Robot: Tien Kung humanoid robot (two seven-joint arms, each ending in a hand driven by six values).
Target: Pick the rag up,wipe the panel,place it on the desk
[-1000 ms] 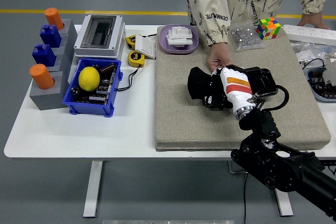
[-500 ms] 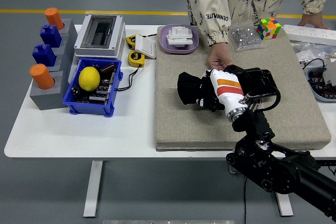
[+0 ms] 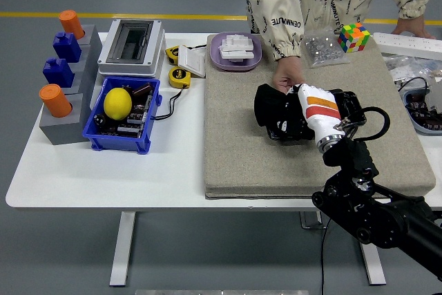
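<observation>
**Right hand pressed the rag onto the panel**

I had the right hand (image 3: 306, 117) on the black panel (image 3: 242, 157), its black arm rising from the lower right corner, forearm tilted up and left, the white wrist cover with its orange stripe facing the camera. The fingers were clamped on the black rag (image 3: 271, 108), which lay bunched flat against the panel just left of the hand, near the grey mat's middle. I could not make out single fingers under the cloth. A person's hand (image 3: 286, 77) rested on the panel just above the rag, touching or nearly touching it. Left of the panel, on the white surface (image 3: 103, 170), stood a blue bin (image 3: 121, 136) holding a yellow lemon (image 3: 117, 102).
</observation>
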